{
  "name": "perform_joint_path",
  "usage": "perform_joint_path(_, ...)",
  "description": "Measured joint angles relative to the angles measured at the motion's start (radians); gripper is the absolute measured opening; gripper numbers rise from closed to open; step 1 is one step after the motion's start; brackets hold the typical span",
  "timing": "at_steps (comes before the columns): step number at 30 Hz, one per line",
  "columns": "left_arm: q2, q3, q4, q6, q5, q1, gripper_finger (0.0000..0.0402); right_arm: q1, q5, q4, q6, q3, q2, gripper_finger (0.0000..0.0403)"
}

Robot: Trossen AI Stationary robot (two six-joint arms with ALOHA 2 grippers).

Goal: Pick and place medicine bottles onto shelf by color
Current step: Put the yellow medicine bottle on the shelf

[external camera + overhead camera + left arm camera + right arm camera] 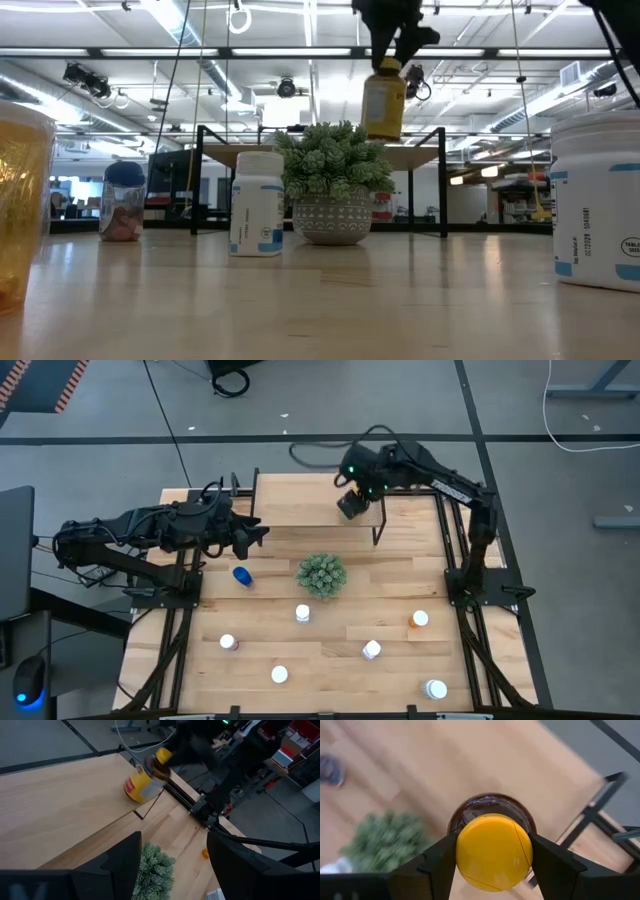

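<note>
The amber bottle with a yellow cap (384, 102) hangs from my right gripper (352, 502) over the right part of the shelf (300, 505), its base just above board height. It also shows in the left wrist view as the amber bottle (141, 784). My left gripper (172, 870) is open and holds nothing, hovering at the shelf's left end (255, 532). Standing on the tabletop are a blue bottle (242, 575), an orange bottle (419, 619), a purple one (228, 643) and several white ones, such as the white bottle (302, 614). My right gripper pinches the amber bottle by its yellow cap (493, 851), one finger (440, 857) on each side of it. It comes from above, pointing down. The bottle hangs below the fingers, lifted clear and roughly upright.
A green spiky plant in a pot (322, 575) stands just near of the shelf, at the table's middle. The shelf's black legs (381, 525) rise at its corners. In the low view an orange bottle (20, 200) and a large white one (598, 200) stand close to the near edge.
</note>
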Motion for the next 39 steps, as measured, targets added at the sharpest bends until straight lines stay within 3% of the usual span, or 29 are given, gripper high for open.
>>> perform_joint_path(10, 0.0, 0.0, 0.0, -0.013, 0.037, 0.0, 0.0229, -0.222, -0.038, 0.059, -0.048, 0.006, 0.0, 0.0233)
perform_joint_path(16, 0.0, 0.0, 0.0, 0.008, 0.038, 0.0, 0.0229, -0.293, -0.083, 0.113, -0.069, 0.006, 0.0, 0.0233)
perform_joint_path(22, 0.0, 0.0, 0.0, 0.009, 0.038, 0.0, 0.0229, -0.32, -0.129, 0.104, -0.075, 0.003, 0.021, 0.0234)
perform_joint_path(39, 0.0, 0.0, 0.0, 0.0, 0.038, 0.0, 0.0228, -0.343, -0.135, 0.124, -0.093, 0.003, 0.044, 0.0254)
